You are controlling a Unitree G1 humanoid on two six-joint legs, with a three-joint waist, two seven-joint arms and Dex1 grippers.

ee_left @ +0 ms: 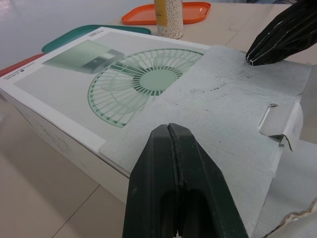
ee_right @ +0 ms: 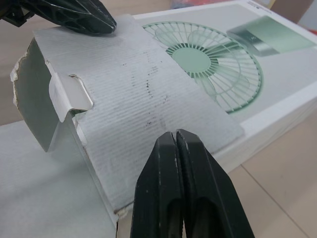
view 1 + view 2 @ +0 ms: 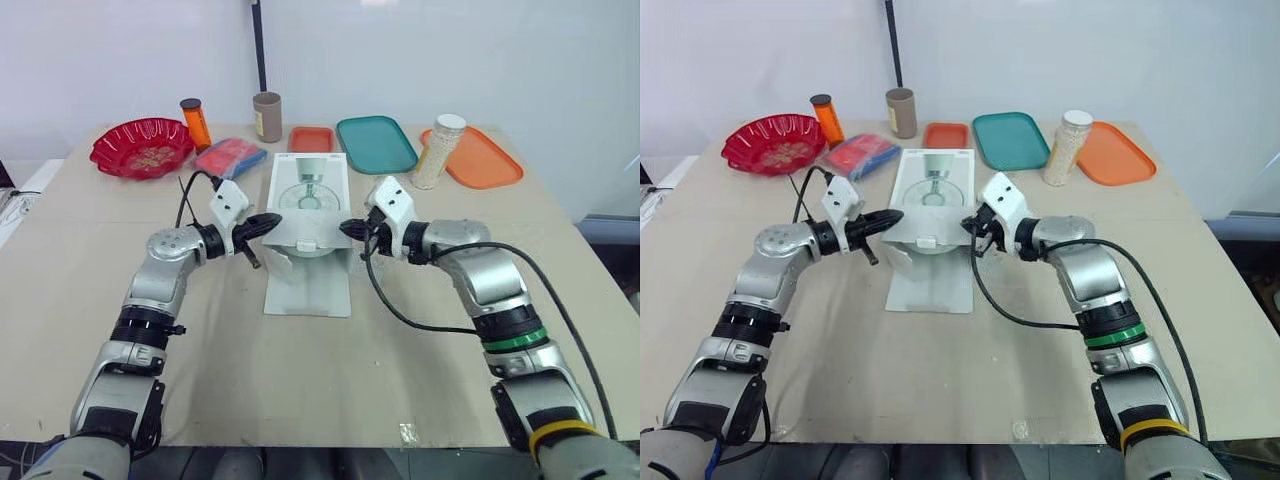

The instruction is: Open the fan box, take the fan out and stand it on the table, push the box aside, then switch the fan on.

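Note:
The white fan box [image 3: 308,190], printed with a green fan, lies flat in the middle of the table. One long white panel [image 3: 308,285] is folded out onto the table toward me. A grey cardboard flap [image 1: 218,104] with a bent tuck tab lies back over the printed top. My left gripper [image 3: 270,222] is shut, its tip at the flap's left edge. My right gripper [image 3: 347,228] is shut too, its tip at the flap's right edge. The wrist views show each pair of shut fingers [image 1: 170,130] [image 2: 176,135] with nothing between them. The fan itself is hidden.
Along the back of the table stand a red bowl [image 3: 142,147], an orange bottle [image 3: 196,123], a brown tube [image 3: 267,116], a small red tray [image 3: 311,139], a teal tray [image 3: 376,143], a jar of white beads [image 3: 438,151] and an orange tray [image 3: 480,158]. A blue-red packet [image 3: 231,157] lies left of the box.

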